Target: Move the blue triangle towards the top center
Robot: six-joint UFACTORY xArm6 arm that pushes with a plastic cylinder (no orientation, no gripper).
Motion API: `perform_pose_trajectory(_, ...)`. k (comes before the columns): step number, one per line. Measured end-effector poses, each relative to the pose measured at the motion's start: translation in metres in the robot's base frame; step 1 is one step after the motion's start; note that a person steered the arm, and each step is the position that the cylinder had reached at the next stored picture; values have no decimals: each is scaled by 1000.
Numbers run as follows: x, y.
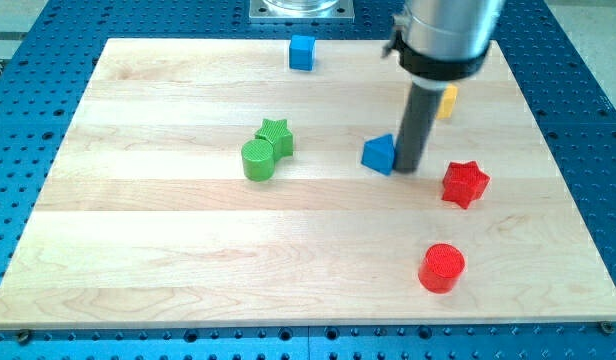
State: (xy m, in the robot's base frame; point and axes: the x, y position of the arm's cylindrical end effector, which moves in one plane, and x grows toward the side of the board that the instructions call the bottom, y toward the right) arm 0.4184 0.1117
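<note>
While our tip (408,168) touches its right side, holding nothing, the blue triangle (379,154) sits solid, apex pointing far; long axis unclear.

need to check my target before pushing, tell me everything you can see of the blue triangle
The blue triangle is a small solid block of matte, plastic-looking blue, lying flat on the wooden board, a little right of centre. One corner points towards the view's top. My tip sits right against its right side, apparently touching. No other block touches it; the red star lies apart on its right.
</note>
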Motion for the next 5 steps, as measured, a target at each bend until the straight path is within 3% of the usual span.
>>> perform_pose_trajectory(1, -23, -13)
perform_pose_trajectory(2, 10, 19)
perform_pose_trajectory(4, -1, -63)
perform_pose_trajectory(5, -36, -69)
